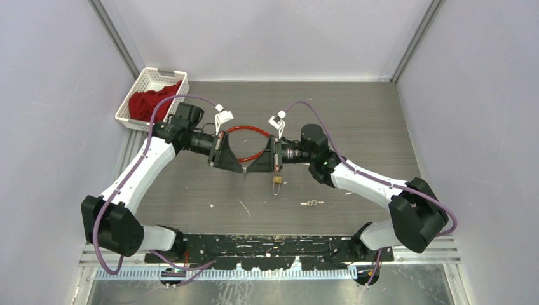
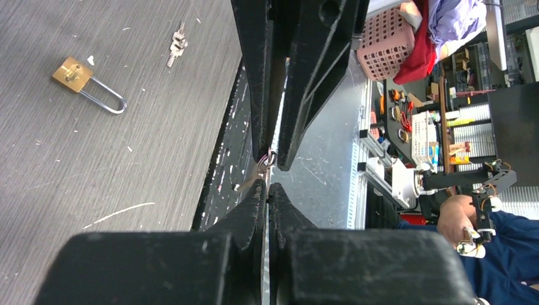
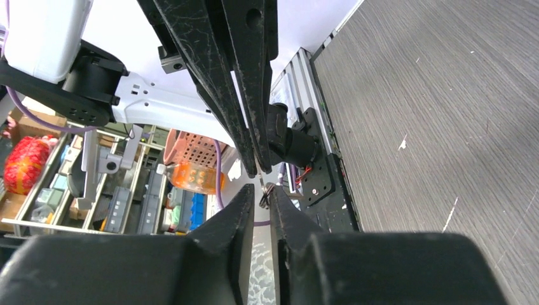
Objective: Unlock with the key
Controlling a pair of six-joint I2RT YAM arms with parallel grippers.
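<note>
A brass padlock (image 1: 277, 180) with a long shackle lies on the table just right of where my two grippers meet; it also shows in the left wrist view (image 2: 76, 73). My left gripper (image 1: 241, 170) (image 2: 268, 185) is shut on a small key (image 2: 269, 166) at its tips. My right gripper (image 1: 251, 170) (image 3: 264, 189) faces it tip to tip, closed to a narrow gap around the same key's ring (image 3: 265, 190). Both hold it above the table. A second small bunch of keys (image 1: 309, 203) (image 2: 177, 43) lies loose on the table.
A white basket (image 1: 147, 79) with red cloth (image 1: 149, 101) stands at the back left corner. A red cable loop (image 1: 248, 130) lies behind the grippers. The black base rail (image 1: 273, 244) runs along the near edge. Grey walls enclose the table.
</note>
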